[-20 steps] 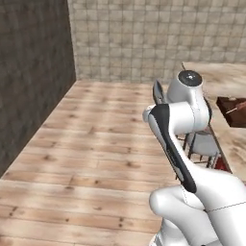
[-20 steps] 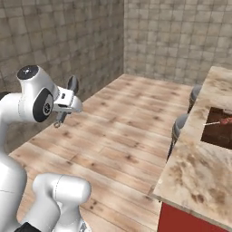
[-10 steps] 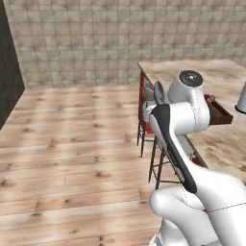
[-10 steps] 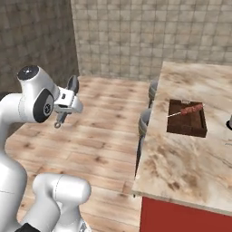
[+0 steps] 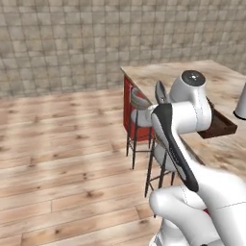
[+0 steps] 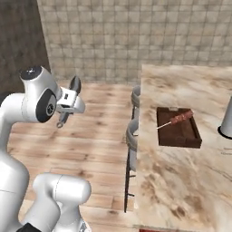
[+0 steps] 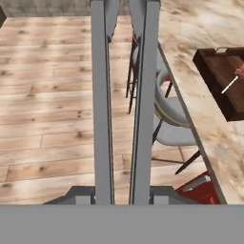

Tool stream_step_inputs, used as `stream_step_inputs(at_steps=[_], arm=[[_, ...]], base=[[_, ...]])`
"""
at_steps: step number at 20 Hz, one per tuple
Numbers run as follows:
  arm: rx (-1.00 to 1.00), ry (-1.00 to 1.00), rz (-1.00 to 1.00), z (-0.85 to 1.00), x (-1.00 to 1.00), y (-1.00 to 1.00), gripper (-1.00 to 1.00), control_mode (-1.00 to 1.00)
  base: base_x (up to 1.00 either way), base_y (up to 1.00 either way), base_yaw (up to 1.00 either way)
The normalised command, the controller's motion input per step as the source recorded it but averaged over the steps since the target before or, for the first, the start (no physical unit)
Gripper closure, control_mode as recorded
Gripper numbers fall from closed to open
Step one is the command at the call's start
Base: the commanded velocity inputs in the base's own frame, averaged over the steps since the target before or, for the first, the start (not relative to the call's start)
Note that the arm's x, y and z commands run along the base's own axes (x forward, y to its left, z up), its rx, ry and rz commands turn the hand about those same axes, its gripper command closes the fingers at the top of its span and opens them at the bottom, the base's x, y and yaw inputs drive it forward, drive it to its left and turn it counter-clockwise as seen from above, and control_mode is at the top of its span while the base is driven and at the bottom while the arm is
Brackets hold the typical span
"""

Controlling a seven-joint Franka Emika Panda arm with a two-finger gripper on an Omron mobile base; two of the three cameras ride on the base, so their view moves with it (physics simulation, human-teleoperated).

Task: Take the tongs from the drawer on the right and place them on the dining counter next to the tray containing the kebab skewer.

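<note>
The tongs (image 7: 124,100) are carried between the gripper's (image 6: 69,103) jaws, which are drawn in to a narrow gap and pinch the tongs near the handle end. In the hand view, the two grey arms run straight out from the fingertips (image 7: 78,194), side by side and slightly apart. In the right base view, the dark tip stands above the gripper and a short end hangs below it. The grip is judged to sit low on the tongs so that the long arms project clear of the hand for laying down.

The gripper is held high over the wooden floor (image 5: 62,144), well short of the counter (image 6: 181,181). This carry height is judged to keep the tongs above the counter edge and the stools (image 7: 167,109) during the approach.

From the gripper, the counter lies ahead and to the right. The stools stand between the gripper and the counter, below tong level. The tray (image 6: 178,128) rests on the counter, well beyond the tong tips and to the right. The skewer (image 6: 176,120) lies diagonally across the tray, with its meat end at the far corner. A pale upright object (image 6: 226,118) stands beyond the tray and cannot be identified.

The tongs are not yet over the counter. Bare marble on the near side of the tray is judged the likely placing spot.
</note>
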Motion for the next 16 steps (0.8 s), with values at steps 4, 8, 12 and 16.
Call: stream_step_inputs(at_steps=[4, 8, 12, 16], arm=[[0.00, 0.00, 0.00, 0.00, 0.00, 0.00, 1.00, 1.00], [0.00, 0.00, 0.00, 0.00, 0.00, 0.00, 1.00, 1.00], [0.00, 0.00, 0.00, 0.00, 0.00, 0.00, 1.00, 1.00], [0.00, 0.00, 0.00, 0.00, 0.00, 0.00, 1.00, 1.00]], base=[[0.35, 0.59, -0.30], [0.12, 0.56, -0.37], [0.00, 0.56, -0.45], [0.00, 0.53, -0.48]])
